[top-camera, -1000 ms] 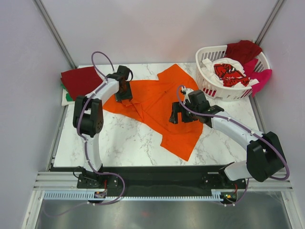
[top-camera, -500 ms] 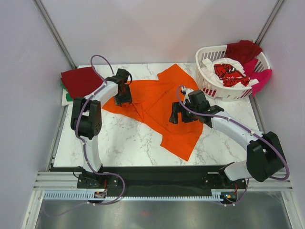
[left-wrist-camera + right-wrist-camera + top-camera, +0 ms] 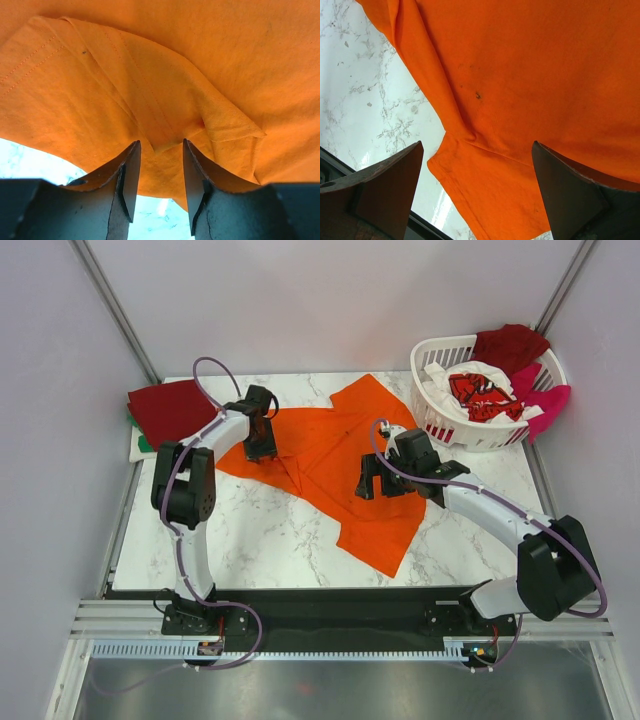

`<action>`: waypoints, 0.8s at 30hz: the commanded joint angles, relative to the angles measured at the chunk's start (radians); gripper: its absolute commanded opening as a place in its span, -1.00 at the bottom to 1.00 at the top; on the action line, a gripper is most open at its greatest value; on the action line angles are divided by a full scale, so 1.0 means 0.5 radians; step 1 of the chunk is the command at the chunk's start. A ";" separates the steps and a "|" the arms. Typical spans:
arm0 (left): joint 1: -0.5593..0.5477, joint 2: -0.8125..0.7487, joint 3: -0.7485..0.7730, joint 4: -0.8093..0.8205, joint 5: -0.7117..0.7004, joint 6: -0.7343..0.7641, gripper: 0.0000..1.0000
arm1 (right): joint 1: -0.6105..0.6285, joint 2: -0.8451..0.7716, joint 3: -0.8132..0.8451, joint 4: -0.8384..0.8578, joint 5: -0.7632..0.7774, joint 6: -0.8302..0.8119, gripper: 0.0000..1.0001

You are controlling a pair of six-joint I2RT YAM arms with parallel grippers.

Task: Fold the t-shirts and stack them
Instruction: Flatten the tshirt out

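Top view: plain bright orange cotton t-shirt [image 3: 330,440] is lying spread and rumpled on the white marble desk [image 3: 270,530], just left of the white slatted plastic laundry basket [image 3: 445,430]. Folded dark red shirt [image 3: 165,410] is sitting far left of the basket, with a green one [image 3: 145,445] peeking out under it. White shirt with red print [image 3: 478,390] is lying inside the basket, and the magenta one [image 3: 548,400] is hanging over its right rim. Left gripper [image 3: 262,445] is sitting down on the orange shirt's end farthest from the basket. Right gripper [image 3: 370,480] is hovering just left of the basket.

Left wrist view: left gripper [image 3: 161,145] is showing only a slim gap, with a raised orange fold [image 3: 165,125] sitting at its tips. It is not clearly pinched.

Right wrist view: right gripper [image 3: 477,150] is spread wide and holding nothing, over the shirt's shoulder, near a sleeve.

Risks, as I judge them: the thin ridge may be slipping out as the left jaws close. They may be catching one layer only, so a pull would be dragging and bunching the shirt. The right jaws may be scraping the desk when descending.
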 commanded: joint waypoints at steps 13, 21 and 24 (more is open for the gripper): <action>-0.005 0.071 0.127 0.083 0.037 -0.024 -0.93 | 0.006 0.028 -0.012 0.069 0.041 -0.038 0.96; -0.005 -0.152 0.099 0.052 0.083 0.038 -0.95 | 0.006 0.031 -0.009 0.066 0.063 -0.044 0.96; -0.005 -0.397 0.023 -0.021 0.096 0.081 -0.95 | 0.006 0.031 -0.003 0.069 0.075 -0.047 0.96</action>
